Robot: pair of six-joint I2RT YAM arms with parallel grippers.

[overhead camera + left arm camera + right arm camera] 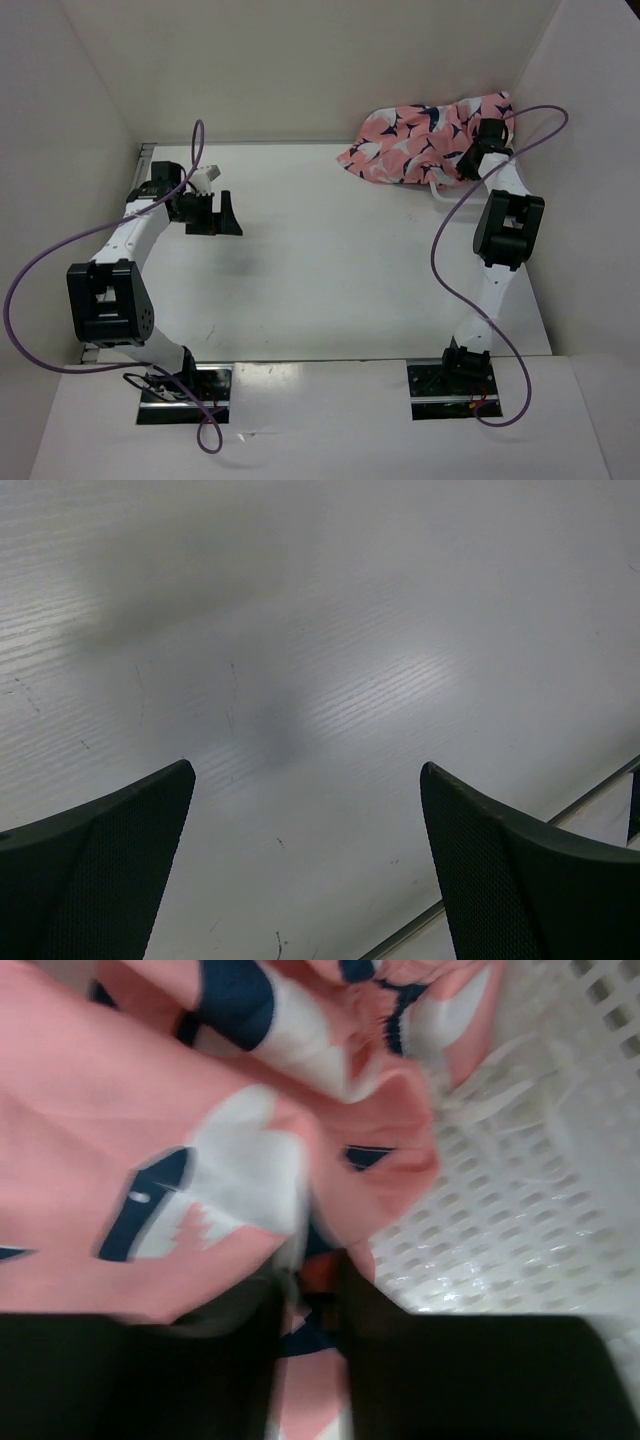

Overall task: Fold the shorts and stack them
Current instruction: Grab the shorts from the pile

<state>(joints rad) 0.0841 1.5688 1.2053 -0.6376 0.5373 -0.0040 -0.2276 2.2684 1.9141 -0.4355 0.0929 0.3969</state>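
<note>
Shorts (410,140) bunched at upper right of top view, by the back wall, lying on the white mesh basket (520,1200). Right gripper (308,1285) pinched tight on a fabric fold. Left gripper (307,770) spread wide, holding nothing, centre-left. Broad table (330,260) surface between the arms.

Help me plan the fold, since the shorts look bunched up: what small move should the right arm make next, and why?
Probably lift slightly and draw the shorts toward the bare middle of the table. The right fingers look pinched on a fold of the fabric, which lies bunched at the far corner against the white basket, and the left fingers hang open over bare tabletop.
</note>
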